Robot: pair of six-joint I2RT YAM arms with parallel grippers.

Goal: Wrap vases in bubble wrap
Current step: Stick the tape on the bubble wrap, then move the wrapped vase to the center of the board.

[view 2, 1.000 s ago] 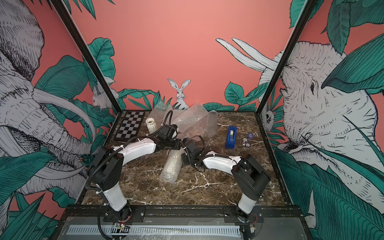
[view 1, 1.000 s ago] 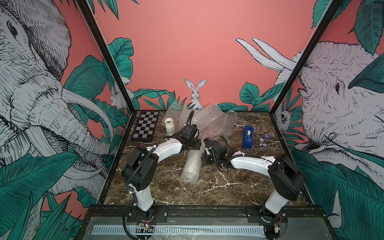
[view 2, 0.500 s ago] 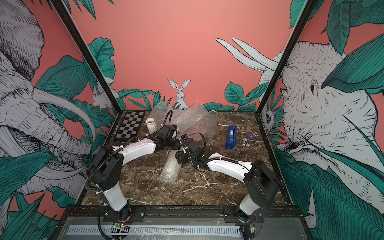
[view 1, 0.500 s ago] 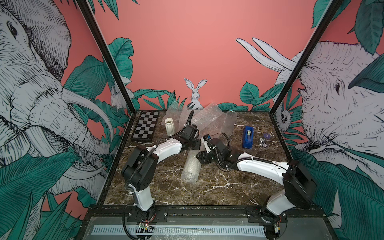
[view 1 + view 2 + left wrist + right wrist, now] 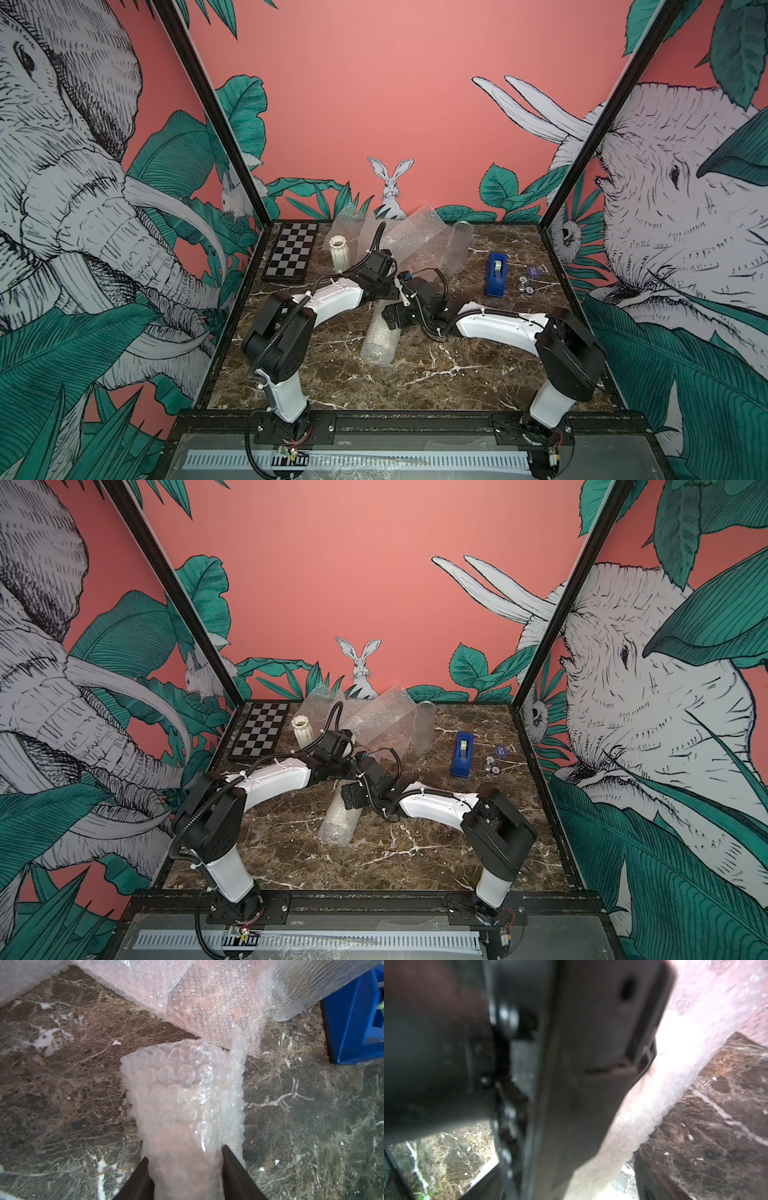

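Note:
A vase rolled in bubble wrap (image 5: 379, 338) (image 5: 338, 823) lies mid-table, pointing front to back. My left gripper (image 5: 392, 293) (image 5: 185, 1160) is shut on its far end, dark fingers (image 5: 230, 1167) pressing the wrap on both sides. My right gripper (image 5: 395, 318) (image 5: 542, 1188) hovers open close beside the left one, over the same end; its view is blurred and mostly filled by the left gripper's body, with the wrapped roll (image 5: 675, 1068) alongside. A white fluted vase (image 5: 340, 252) (image 5: 303, 729) and a clear glass vase (image 5: 457, 246) (image 5: 424, 726) stand at the back, with loose bubble wrap sheets (image 5: 411, 237) (image 5: 374, 717) between them.
A chequered board (image 5: 291, 254) lies at the back left. A blue tape dispenser (image 5: 496, 275) (image 5: 353, 1022) and small round things (image 5: 527, 282) sit at the back right. Black frame posts and printed walls close in three sides.
My right gripper has opened wide and shifted a little toward the front-left, beside the wrapped roll. The left gripper keeps its hold and has not moved.

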